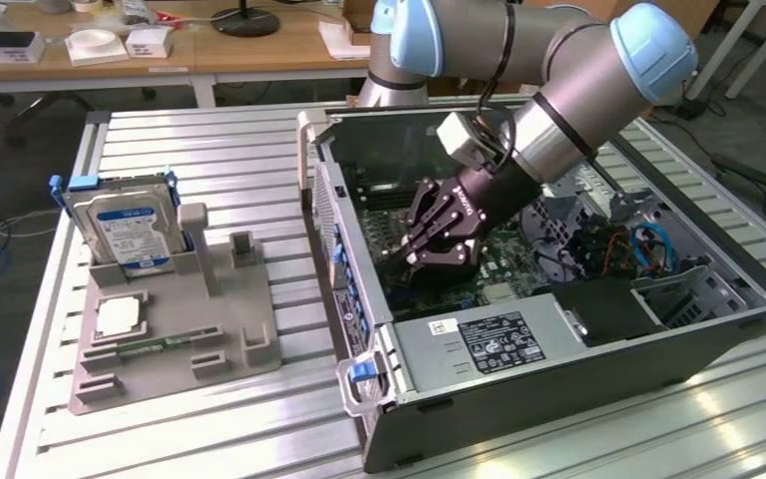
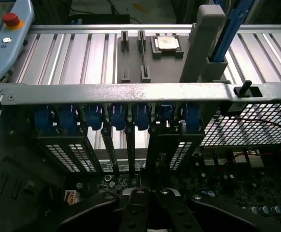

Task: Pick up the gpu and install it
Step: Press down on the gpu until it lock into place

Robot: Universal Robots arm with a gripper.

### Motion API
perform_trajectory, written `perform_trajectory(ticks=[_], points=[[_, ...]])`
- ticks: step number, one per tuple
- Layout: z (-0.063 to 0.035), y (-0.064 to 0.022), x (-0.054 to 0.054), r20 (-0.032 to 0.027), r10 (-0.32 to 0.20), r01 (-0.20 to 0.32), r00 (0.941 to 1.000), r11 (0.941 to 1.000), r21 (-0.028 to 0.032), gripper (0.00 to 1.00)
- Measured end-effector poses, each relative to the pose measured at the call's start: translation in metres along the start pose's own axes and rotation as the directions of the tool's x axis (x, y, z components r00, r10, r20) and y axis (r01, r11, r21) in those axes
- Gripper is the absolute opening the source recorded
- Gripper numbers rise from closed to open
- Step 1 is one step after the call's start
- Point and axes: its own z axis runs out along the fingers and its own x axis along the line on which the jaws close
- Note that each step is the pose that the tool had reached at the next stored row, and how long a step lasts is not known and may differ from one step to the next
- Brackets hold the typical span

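At the exterior view's left, a grey holding fixture (image 1: 243, 344) carries an upright hard drive (image 1: 120, 228), a CPU (image 1: 117, 315) and a memory stick (image 1: 157, 346); its upright slot (image 1: 240, 251) stands vacant. Further right, the gripper (image 1: 439, 244) is lowered into the open computer case (image 1: 356, 299), just above the motherboard (image 1: 503, 264) and near the rear expansion bays with their blue retainers (image 2: 117, 116). In the wrist view the gripper (image 2: 140, 212) is seen drawn narrow; no card is clamped in it. The gpu itself cannot be made out; it is judged to be out of the fixture and inside the case. Such a card is judged light, stiff and fragile. It is best held by the bare board edges, clear of the fan and of the contact strip, and kept square to the slot.
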Motion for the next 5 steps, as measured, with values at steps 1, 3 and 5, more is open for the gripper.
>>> perform_trajectory(ticks=[1,3,5], points=[[0.0000,0.0000,0.0000,0.0003,0.000,0.000,1.0000,1.0000,-0.0001,0.10],[-0.0003,-0.0007,-0.0001,0.0004,0.000,0.000,1.0000,1.0000,0.0000,0.10],[-0.0004,-0.0008,-0.0001,0.0003,0.000,0.000,1.0000,1.0000,0.0000,0.10]])
